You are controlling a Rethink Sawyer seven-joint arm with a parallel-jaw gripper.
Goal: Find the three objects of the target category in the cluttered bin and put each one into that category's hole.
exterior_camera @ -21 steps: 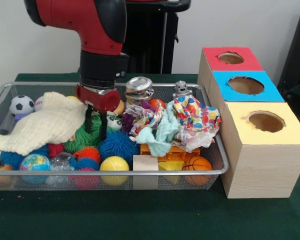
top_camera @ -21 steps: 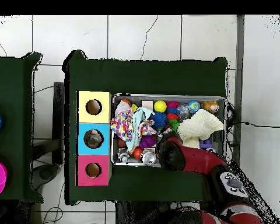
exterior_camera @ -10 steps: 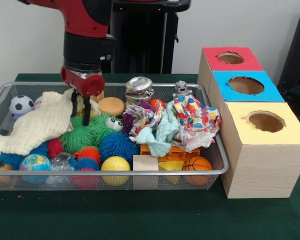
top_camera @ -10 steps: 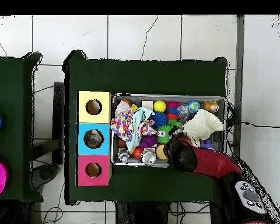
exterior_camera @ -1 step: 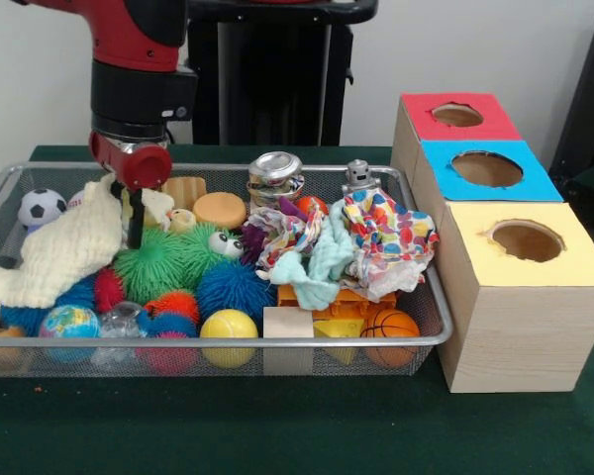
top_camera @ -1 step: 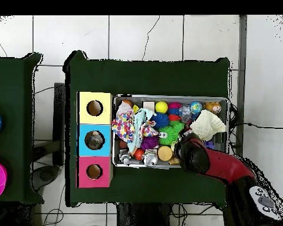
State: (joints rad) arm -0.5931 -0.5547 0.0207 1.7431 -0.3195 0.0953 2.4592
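The tool, clamped on the cream cloth near the left end of the wire bin, could drag neighbouring spiky balls over the rim if the fabric snags while lifting.

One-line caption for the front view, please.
Sawyer's pincer pulls a cream cloth aside in the toy-filled wire bin, beside red, blue and yellow hole boxes.
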